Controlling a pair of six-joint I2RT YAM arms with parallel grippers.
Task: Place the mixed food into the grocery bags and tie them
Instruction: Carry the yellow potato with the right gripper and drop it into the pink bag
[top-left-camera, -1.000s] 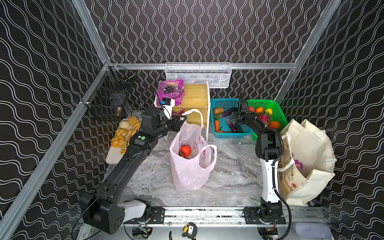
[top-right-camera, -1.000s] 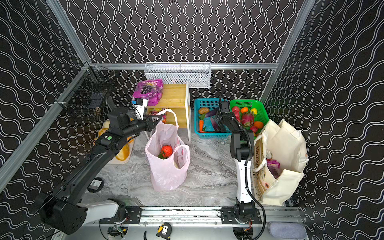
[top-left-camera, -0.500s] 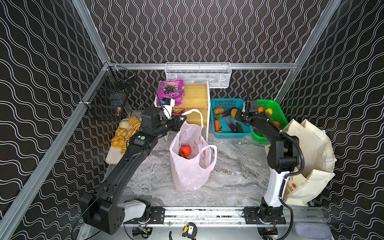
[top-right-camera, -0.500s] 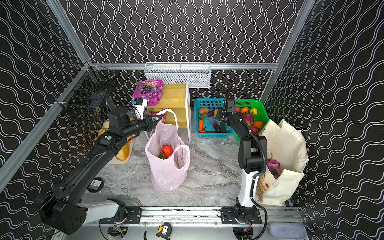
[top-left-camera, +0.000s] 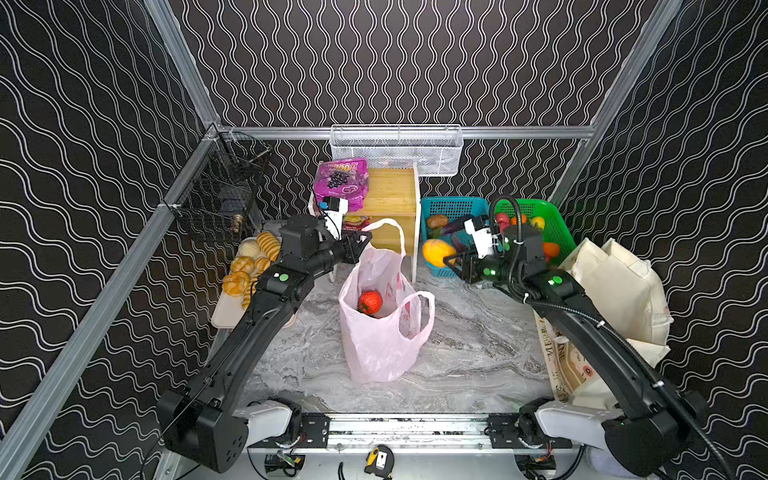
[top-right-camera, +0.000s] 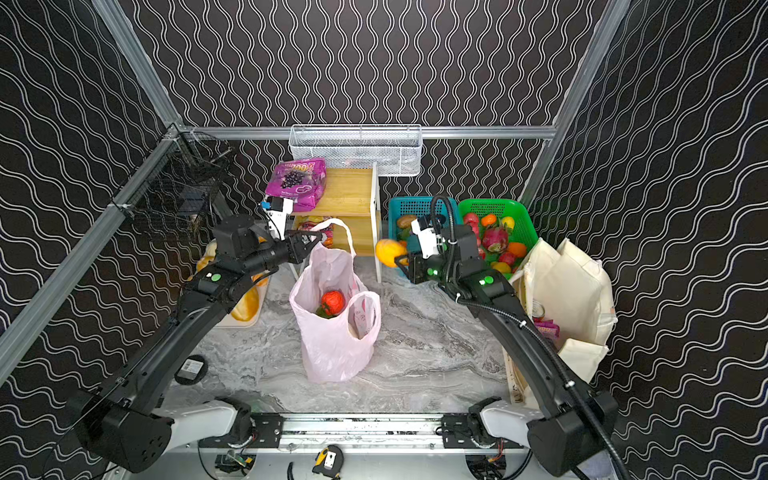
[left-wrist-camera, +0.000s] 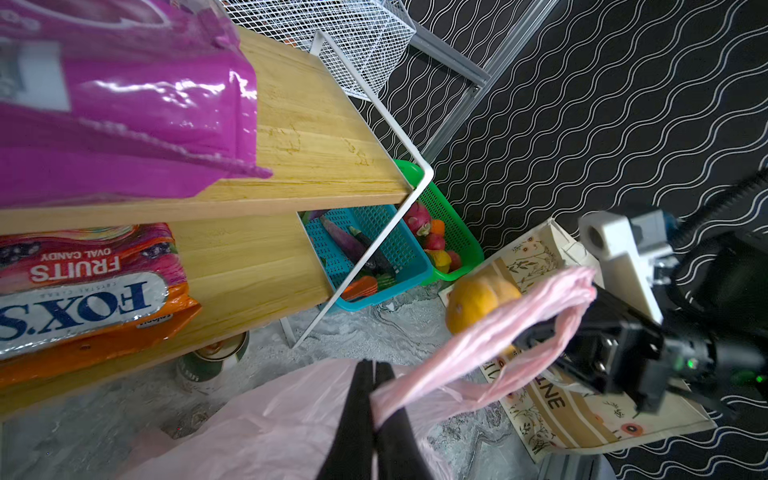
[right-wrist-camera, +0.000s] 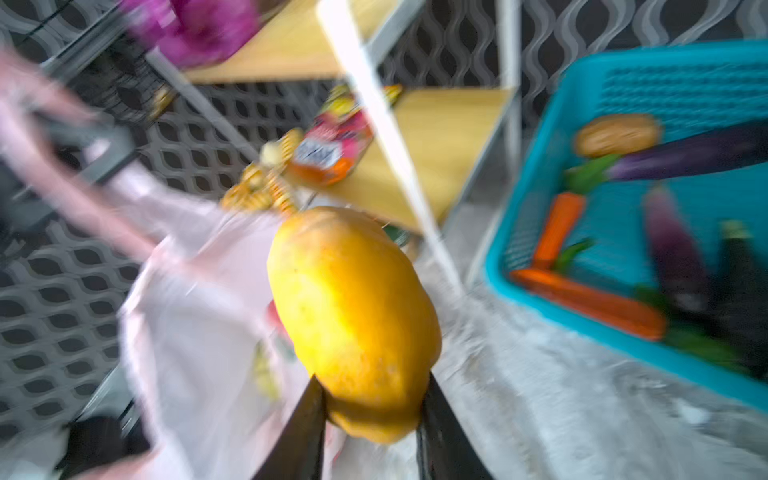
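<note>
Loading step: your left gripper is pinched on the pink bag handle, right gripper clamps a yellow fruit; bag mouth sits ahead of it, so carry over and drop

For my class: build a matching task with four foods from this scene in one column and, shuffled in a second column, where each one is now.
Things:
1. yellow fruit
2. magenta pouch
3. red fruit
4. eggplant

Places:
A. in the blue basket
B. in the right gripper
C. on top of the shelf
D. inside the pink bag

Pairs: 1-B, 2-C, 3-D, 4-A
</note>
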